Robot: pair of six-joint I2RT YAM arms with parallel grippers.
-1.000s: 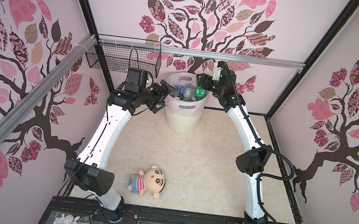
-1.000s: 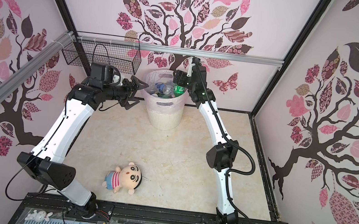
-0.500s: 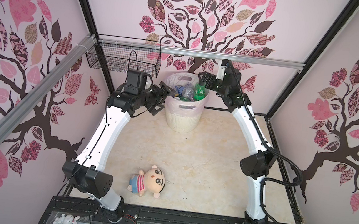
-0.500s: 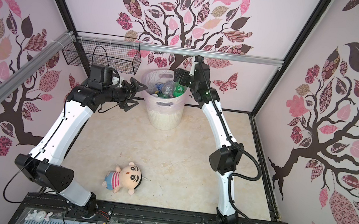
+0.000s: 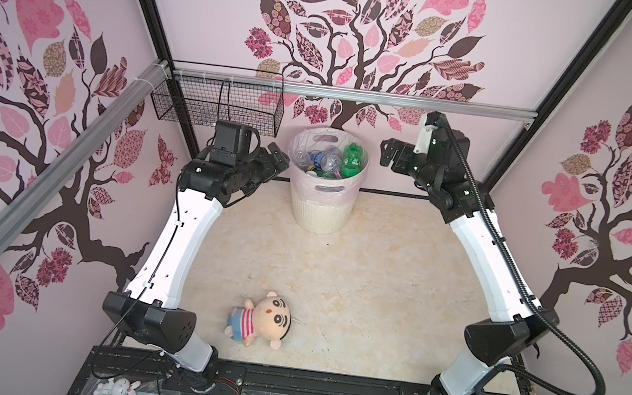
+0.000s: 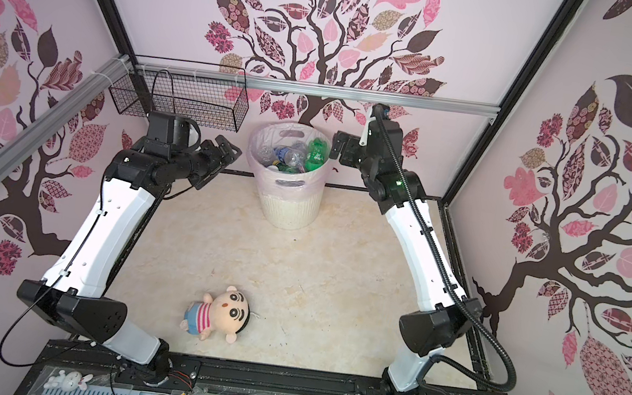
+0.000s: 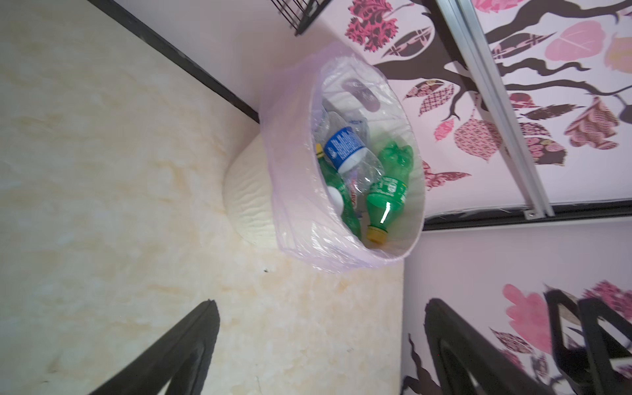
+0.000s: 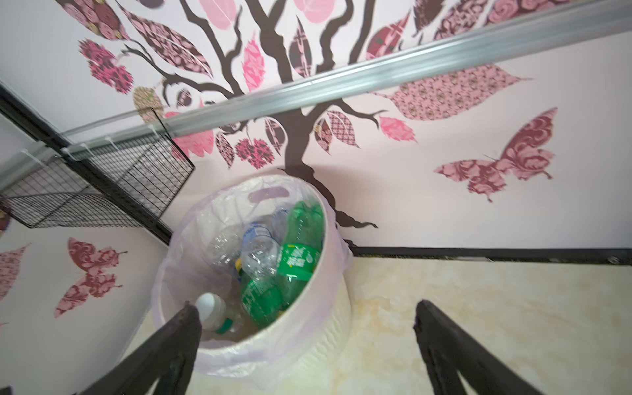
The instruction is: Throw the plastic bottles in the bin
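Bin [image 5: 320, 216] at far edge of floor [image 5: 369, 281], bottles [image 5: 329, 162] heaped inside; none visible outside, only doll [image 5: 263, 323]. Job looks done, I judge: retreat up and outward, keep jaws off liner [image 7: 294, 191] and rim. My arms raised, elbows bent, flanking bin. Left gripper [image 5: 280, 158] wide, empty, just beside rim; right gripper [image 5: 387, 154] wide, empty, near opposite side.

Clear and green plastic bottles [image 5: 330, 160] heaped inside upright cream pink-lined bin [image 5: 320, 216].
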